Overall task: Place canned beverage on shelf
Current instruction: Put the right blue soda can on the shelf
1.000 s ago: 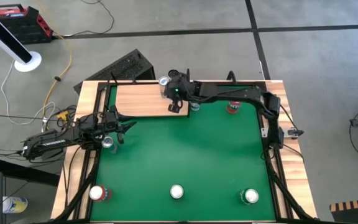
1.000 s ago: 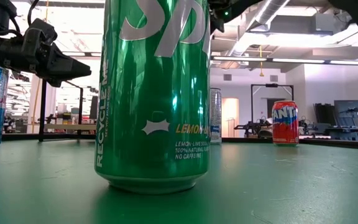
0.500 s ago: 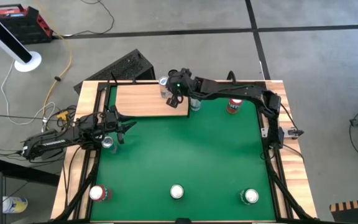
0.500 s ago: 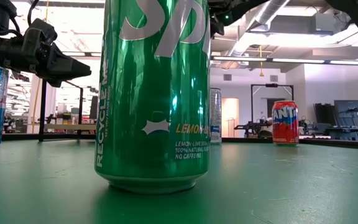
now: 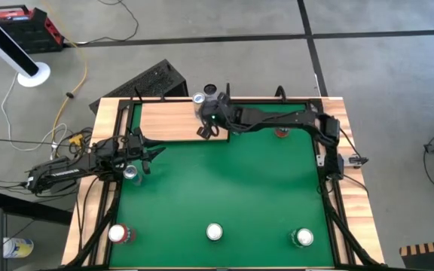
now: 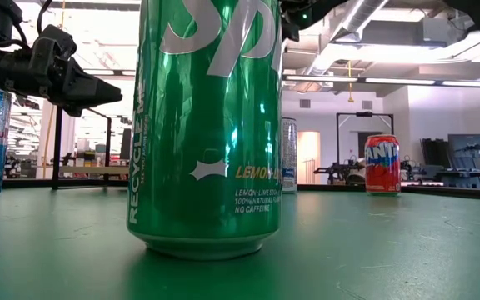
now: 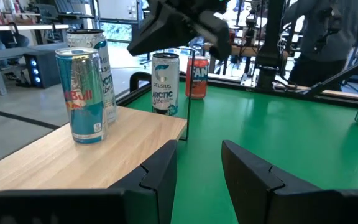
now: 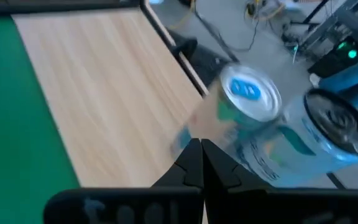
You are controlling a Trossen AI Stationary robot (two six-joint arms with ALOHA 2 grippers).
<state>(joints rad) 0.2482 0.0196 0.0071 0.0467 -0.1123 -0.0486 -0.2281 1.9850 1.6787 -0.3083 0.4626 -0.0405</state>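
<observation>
The shelf [image 5: 173, 120] is a pale wooden board at the table's far left. Two cans stand upright on its far right corner, a Red Bull can [image 7: 82, 94] and a white can [image 7: 103, 70] behind it; the high view shows them too [image 5: 200, 98]. My right gripper [image 5: 203, 132] is shut and empty, hovering over the shelf's right end just on the near side of those cans. It shows as a dark shape [image 7: 178, 26] in the left wrist view. My left gripper [image 7: 197, 171] waits open and level at the table's left edge [image 5: 148, 151].
On the green table a Celsius can [image 7: 165, 83] and a red Fanta can [image 7: 196, 77] stand beyond the shelf's right end. A Red Bull can [image 5: 130, 173] stands beside my left gripper. Along the near edge are a red can [image 5: 119, 234], a Sprite can [image 6: 204, 125] and a green can [image 5: 302, 238].
My right gripper has swung a little toward the far edge and then back toward the near edge over the shelf's right end, rolling its wrist. It has stayed shut. No can has moved.
</observation>
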